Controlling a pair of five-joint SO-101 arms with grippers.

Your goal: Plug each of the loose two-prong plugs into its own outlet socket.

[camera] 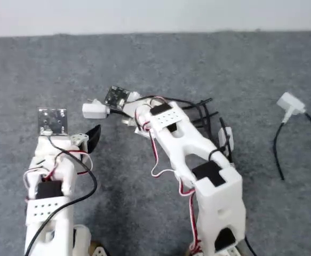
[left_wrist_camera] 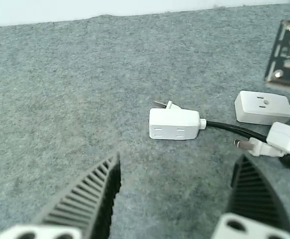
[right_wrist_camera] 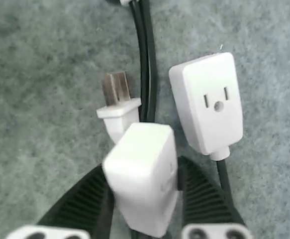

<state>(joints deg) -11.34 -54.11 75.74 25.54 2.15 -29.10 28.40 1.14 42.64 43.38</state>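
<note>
Carpet (right_wrist_camera: 35, 74) underlies the right hand (right_wrist_camera: 144, 172), seen close clasping an outlet socket.

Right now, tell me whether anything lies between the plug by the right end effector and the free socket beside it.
Yes. Black cords run between the plug, by the right end effector, and the free socket, close along the socket's side. The socket's slotted face itself is uncovered.
</note>
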